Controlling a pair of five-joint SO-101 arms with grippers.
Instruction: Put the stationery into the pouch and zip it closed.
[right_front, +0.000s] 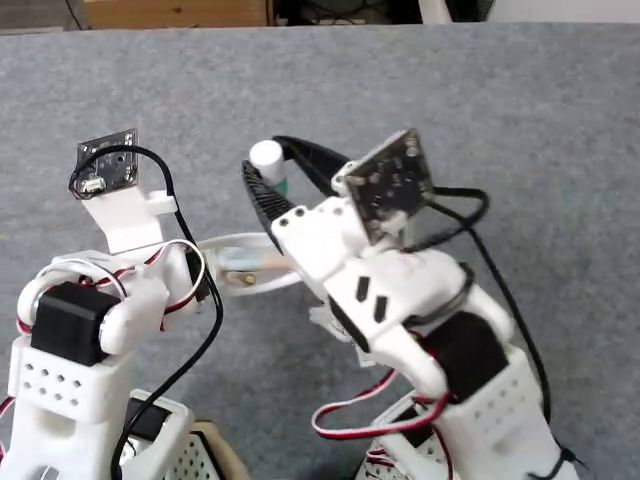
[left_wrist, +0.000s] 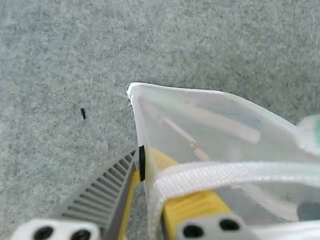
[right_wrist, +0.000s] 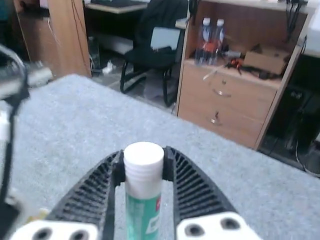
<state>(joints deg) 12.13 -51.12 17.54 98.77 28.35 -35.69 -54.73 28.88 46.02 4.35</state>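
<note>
A glue stick (right_front: 268, 158) with a white cap and a green body stands upright between the black fingers of my right gripper (right_front: 262, 153), above the table's middle. In the right wrist view the gripper (right_wrist: 143, 161) is shut on the glue stick (right_wrist: 143, 195) just below its cap. The pouch (right_front: 250, 262) is translucent white mesh and lies between the two arms, partly hidden under them. My left gripper (left_wrist: 142, 164) is shut on the pouch (left_wrist: 215, 135) at its edge near a corner. A white pen-like item (left_wrist: 225, 122) shows through the mesh.
Grey felt-like table surface (right_front: 500, 110) stretches wide on the far side and to the right. A small black speck (left_wrist: 83, 114) lies on it near the pouch. A wooden cabinet (right_wrist: 230, 95) and a chair (right_wrist: 155, 40) stand beyond the table's edge.
</note>
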